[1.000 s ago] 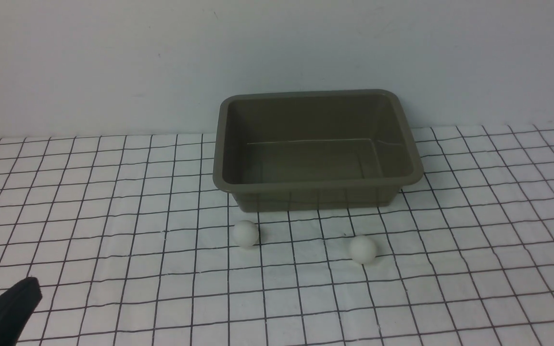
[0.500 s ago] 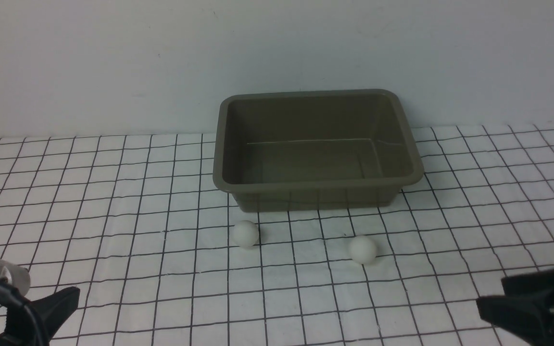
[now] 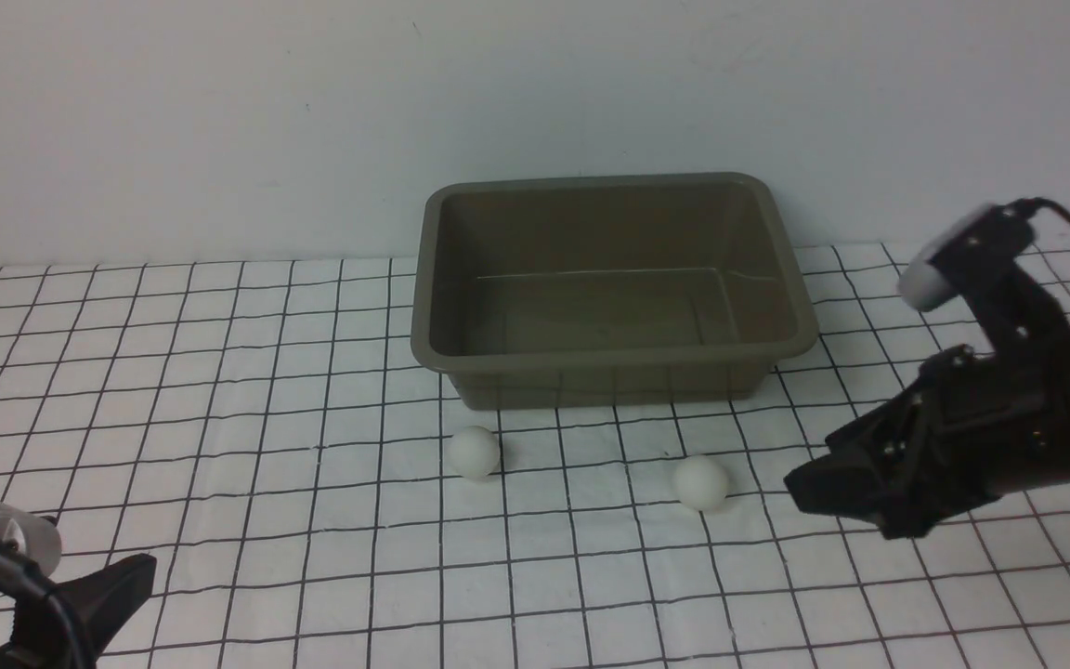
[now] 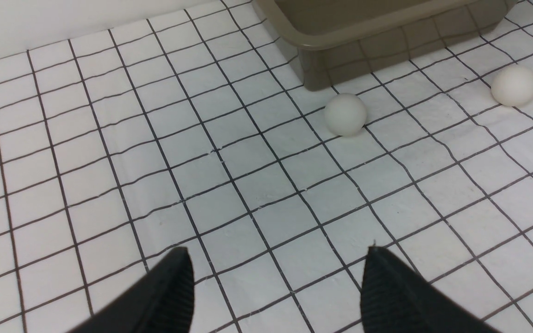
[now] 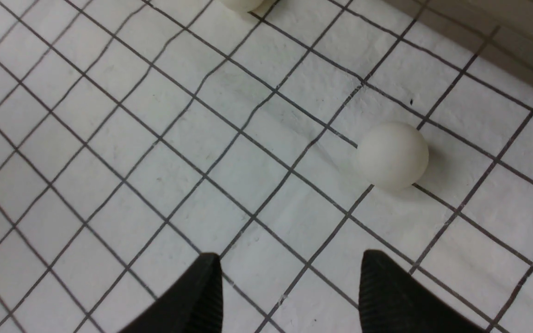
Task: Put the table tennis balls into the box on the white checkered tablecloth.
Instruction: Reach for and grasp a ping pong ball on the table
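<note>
Checkered in thin black lines, the white checkered tablecloth [image 3: 219, 390] fills the lower frame beneath a plain wall [image 3: 219, 121]. At the right wrist view's bottom edge, the right gripper [image 5: 292, 259] has its fingers spread with nothing between them. It is aimed toward the right ball [image 5: 392, 156] just ahead, probably lining up a pinch. The left gripper [image 4: 276, 252] is likewise parted and empty at the front view's lower left, well apart from the left ball [image 4: 345, 114]. Both table tennis balls lie on the tablecloth just below the empty box [image 3: 609, 358] at centre frame.
</note>
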You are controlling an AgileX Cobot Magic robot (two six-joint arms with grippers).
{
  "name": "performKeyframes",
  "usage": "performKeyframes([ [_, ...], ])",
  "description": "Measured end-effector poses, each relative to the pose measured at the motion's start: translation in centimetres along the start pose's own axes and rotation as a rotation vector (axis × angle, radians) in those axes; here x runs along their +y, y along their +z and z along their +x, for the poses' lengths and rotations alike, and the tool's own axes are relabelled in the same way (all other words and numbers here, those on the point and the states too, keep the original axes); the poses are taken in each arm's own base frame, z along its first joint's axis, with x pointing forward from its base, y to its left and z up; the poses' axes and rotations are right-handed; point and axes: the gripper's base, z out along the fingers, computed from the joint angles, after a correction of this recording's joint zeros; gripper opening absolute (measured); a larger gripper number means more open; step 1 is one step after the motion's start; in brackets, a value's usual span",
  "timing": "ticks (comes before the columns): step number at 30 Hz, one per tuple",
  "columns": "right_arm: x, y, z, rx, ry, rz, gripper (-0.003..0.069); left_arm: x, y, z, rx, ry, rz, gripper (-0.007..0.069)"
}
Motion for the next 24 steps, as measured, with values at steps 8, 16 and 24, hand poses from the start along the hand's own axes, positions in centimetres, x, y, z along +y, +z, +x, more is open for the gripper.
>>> performKeyframes([
  [8, -2.2, 4.1, -0.6, 0.06, 0.042, 0.023, 0.0382, 0.0, 0.0, 0.0, 0.0, 0.0, 0.0, 0.0436],
  [16, -3.9, 8.0, -1.4, 0.107, 0.058, 0.011, 0.043, 0.0, 0.0, 0.0, 0.0, 0.001, 0.0, 0.0436],
  [24, -4.4, 10.3, -2.0, 0.126, 0.05, 0.0, 0.043, 0.0, 0.0, 0.0, 0.0, 0.001, 0.0, 0.0436],
])
